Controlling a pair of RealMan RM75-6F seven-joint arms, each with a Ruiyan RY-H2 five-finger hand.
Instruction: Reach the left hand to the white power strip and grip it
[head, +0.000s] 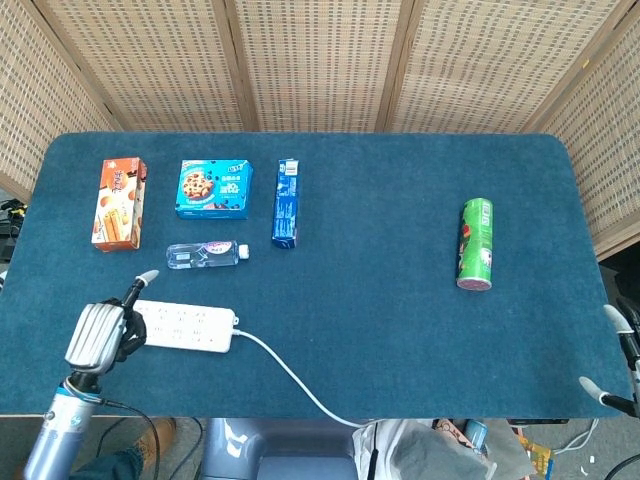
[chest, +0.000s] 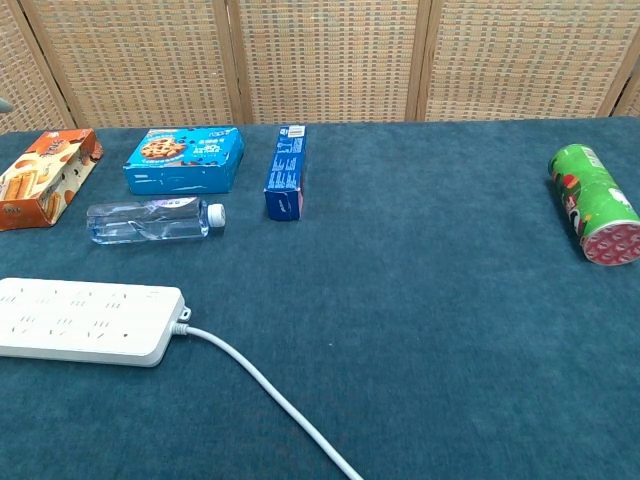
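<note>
The white power strip (head: 185, 327) lies flat near the table's front left, and its white cord (head: 290, 376) runs off the front edge. The chest view shows the power strip (chest: 90, 321) bare, with no hand on it. In the head view my left hand (head: 100, 335) is at the strip's left end, covering that end from above. Its index finger sticks out toward the far side and its other fingers bend down; it holds nothing. Of my right hand (head: 610, 385) only fingertips show, spread apart, off the table's front right corner.
Behind the strip lie a clear water bottle (head: 205, 254), an orange box (head: 119, 203), a blue cookie box (head: 214, 189) and a narrow blue box (head: 286, 203). A green can (head: 476, 244) lies at the right. Wicker screens stand behind the table.
</note>
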